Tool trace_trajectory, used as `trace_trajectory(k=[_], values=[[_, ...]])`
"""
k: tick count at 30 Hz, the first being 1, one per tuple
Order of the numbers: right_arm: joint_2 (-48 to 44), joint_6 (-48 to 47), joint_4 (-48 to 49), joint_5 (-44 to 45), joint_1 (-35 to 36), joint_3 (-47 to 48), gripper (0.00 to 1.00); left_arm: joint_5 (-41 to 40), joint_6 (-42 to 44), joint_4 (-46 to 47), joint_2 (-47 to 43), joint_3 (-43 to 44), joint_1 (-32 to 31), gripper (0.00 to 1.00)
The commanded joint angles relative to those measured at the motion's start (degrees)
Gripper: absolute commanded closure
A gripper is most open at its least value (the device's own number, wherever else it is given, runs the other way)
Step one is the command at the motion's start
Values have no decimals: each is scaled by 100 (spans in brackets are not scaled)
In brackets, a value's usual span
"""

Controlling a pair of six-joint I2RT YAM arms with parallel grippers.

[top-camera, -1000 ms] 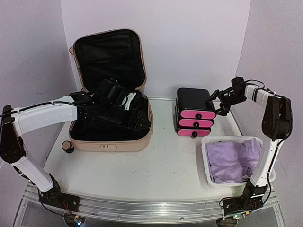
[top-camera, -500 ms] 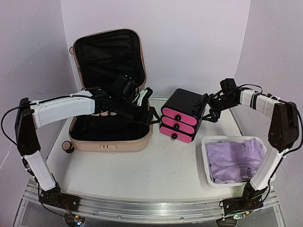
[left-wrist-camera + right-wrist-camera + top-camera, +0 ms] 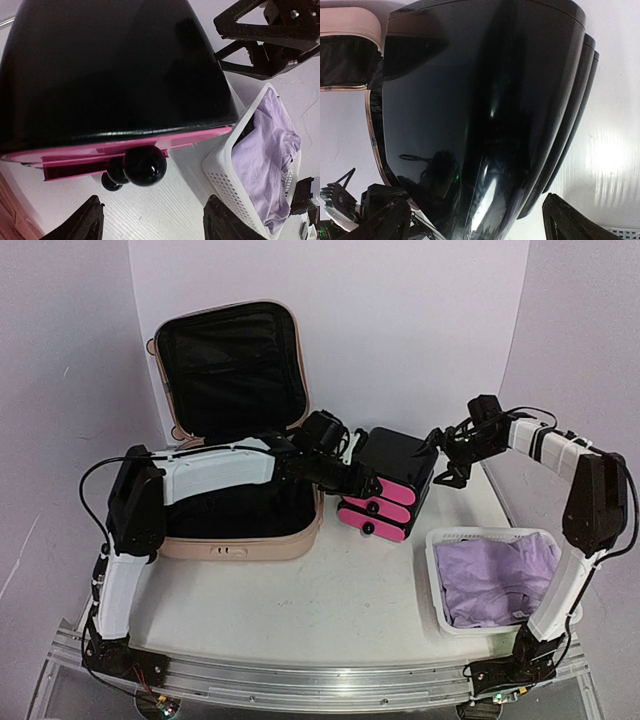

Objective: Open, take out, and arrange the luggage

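The left gripper [image 3: 352, 478] has left the open luggage [image 3: 240, 540], lid-up at rear left, and meets the right gripper [image 3: 447, 455] at the tilted 3-drawer box [image 3: 395, 455], both sets of fingers spread, so arranging now looks underway.

Top cam is looking down from above & behind the arm bases, far enough back to be taking in the whole table [image 3: 330, 610]. Left wrist cam is looking v. close at the drawer box [image 3: 390, 485] knob side, with the basket [image 3: 225, 165] showing at 4 o'clock. Right wrist cam is looking close at the box's black shell, with the luggage [image 3: 345, 27] rim at 10 o'clock. All 3 are sharing the box; top & left wrist are sharing the basket.
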Motion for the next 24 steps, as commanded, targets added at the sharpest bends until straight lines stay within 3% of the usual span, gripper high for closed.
trace_trajectory(k=[1,7,15,21,24], values=[[263,-63,-13,-146,-11,386,7,-181,-203,262,440,822,-6,34],[363,-59,-4,-226,-10,547,8,-242,-440,262,874,1286,-104,41],[318,-150,-12,-138,-10,519,11,-201,-574,264,1182,1699,-171,73],[339,-254,-13,135,-33,504,11,-230,-590,269,1233,1831,-346,89],[445,-222,-13,210,-98,530,12,-306,-556,267,1187,1814,-474,92]])
